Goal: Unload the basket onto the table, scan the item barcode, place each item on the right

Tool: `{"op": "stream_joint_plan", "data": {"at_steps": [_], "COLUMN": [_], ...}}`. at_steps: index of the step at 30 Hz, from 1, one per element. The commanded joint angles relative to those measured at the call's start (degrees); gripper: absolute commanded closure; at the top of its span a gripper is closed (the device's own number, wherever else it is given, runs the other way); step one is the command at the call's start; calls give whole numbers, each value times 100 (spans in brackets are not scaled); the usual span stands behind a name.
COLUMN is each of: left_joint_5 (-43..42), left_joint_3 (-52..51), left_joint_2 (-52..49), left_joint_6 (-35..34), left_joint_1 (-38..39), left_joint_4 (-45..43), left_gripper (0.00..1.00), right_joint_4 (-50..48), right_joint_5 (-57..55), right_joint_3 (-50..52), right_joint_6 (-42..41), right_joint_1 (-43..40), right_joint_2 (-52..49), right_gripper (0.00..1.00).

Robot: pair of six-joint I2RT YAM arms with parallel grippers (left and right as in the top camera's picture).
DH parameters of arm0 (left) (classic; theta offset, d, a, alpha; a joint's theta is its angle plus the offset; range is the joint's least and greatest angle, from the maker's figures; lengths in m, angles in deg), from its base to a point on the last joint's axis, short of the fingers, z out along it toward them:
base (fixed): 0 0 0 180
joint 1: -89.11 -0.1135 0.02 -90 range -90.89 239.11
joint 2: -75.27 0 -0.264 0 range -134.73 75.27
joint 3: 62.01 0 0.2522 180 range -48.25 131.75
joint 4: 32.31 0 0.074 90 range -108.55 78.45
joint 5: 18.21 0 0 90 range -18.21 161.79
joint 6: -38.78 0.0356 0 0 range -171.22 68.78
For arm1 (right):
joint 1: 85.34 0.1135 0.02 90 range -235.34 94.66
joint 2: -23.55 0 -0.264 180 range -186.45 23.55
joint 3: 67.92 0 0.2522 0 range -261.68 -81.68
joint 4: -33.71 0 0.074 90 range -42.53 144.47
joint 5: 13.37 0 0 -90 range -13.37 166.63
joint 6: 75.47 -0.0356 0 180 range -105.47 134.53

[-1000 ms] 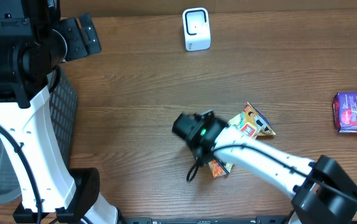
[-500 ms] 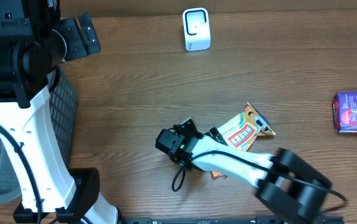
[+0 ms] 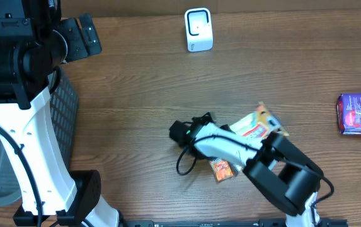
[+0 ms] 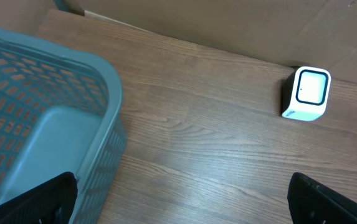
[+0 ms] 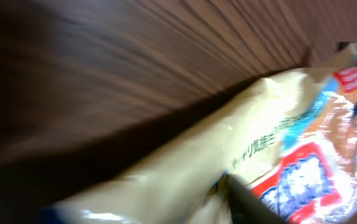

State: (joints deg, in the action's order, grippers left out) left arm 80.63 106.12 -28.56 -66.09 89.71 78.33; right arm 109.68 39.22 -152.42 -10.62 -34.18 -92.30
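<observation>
Lying on the bench (image 3: pixel 136 94) right of centre, the snack packet (image 3: pixel 257 123) is partly covered by the right arm, which bends low over its left end. In the right wrist view the yellow packet fills the lower right of the picture, blurred, with one of the right fingers (image 5: pixel 253 208) dark against its lower edge; whether they grip it I cannot tell. The left fingers (image 4: pixel 38 199) are spread wide above the basket (image 4: pixel 106 81). The white scanner (image 3: pixel 198 29) stands at the far edge, well apart from the snack packet. A purple packet (image 3: pixel 360 113) lies at the right edge.
</observation>
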Motion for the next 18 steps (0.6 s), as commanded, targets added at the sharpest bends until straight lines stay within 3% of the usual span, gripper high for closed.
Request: {"op": "stream_joint_plan", "data": {"at_steps": [1, 5, 9, 14, 18], "left_joint_5": [79, 79, 79, 81, 79], "left_joint_3": [-15, -15, -15, -15, -15], "left_joint_2": [-2, -2, -2, -2, -2], "left_joint_6": [33, 55, 74, 81, 162], "left_joint_1": [-31, -31, -31, -31, -31], "left_joint_4": [-9, -9, -9, -9, -9], "left_gripper": [0, 0, 0, 0, 1], "right_joint_4": [-28, 24, 732, 1325, 1596], "right_joint_5": [269, 1126, 2267, 5012, 6747], "right_joint_3": [129, 0, -1019, -2876, -4107], "right_joint_6": [-101, -57, 39, 850, 863], "right_joint_1": [-433, -656, -654, -691, -940], "right_joint_2": [-162, -146, 170, 750, 977], "right_gripper": [96, 96, 96, 96, 96]}}
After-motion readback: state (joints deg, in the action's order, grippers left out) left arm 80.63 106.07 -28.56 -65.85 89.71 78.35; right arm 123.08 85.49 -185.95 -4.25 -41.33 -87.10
